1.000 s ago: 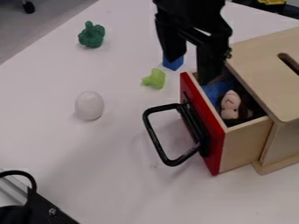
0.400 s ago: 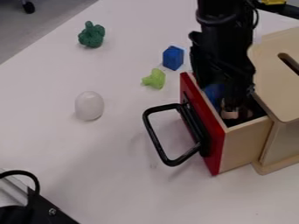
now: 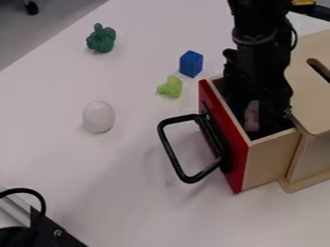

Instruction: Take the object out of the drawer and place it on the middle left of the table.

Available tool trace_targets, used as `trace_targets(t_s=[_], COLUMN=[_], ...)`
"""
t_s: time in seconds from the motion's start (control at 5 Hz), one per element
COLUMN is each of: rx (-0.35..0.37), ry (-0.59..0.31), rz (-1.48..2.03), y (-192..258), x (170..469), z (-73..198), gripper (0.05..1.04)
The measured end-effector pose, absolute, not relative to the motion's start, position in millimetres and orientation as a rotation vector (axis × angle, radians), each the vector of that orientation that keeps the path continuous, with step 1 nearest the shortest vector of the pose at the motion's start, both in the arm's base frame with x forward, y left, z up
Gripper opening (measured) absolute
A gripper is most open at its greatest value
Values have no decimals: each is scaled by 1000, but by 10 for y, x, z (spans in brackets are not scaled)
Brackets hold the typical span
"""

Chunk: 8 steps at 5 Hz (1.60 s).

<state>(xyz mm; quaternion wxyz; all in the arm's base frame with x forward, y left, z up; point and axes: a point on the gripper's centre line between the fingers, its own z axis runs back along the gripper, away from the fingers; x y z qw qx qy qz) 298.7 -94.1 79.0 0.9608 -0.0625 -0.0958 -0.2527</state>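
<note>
Doll [image 3: 252,120] sits in the open drawer [image 3: 268,157], right of the frame, the gripper [image 3: 257,113] down there too; whether it has a grip, I cannot tell. Grasping seems in hand; next, secure it, lift clear, then head left over the table [image 3: 45,130].

A doll [image 3: 252,117], pinkish and perhaps blue-clad, lies inside the open red-fronted drawer [image 3: 266,161].

Drawer front [image 3: 224,137] red w/ blk handle [image 3: 188,178]; L of it, white egg [image 3: 99,116]; nr its top, lt-green [image 3: 171,87] & blue [image 3: 191,63] pcs; dk-green piece [image 3: 101,38] farther off.
</note>
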Motion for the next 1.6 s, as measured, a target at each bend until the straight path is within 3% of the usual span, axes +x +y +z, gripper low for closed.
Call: trace_targets(t_s=[0.4,0.6,1.2,1.6], rx=[-118,-115,-82,18], ry=[-195,-182,-227,-215], rz=[-516,-493,-409,-166], y=[-1017,-1019,-809,-199], x=[2971,2935,2764,2692], z=[785,815,1446,2011], gripper=[408,250,136,123])
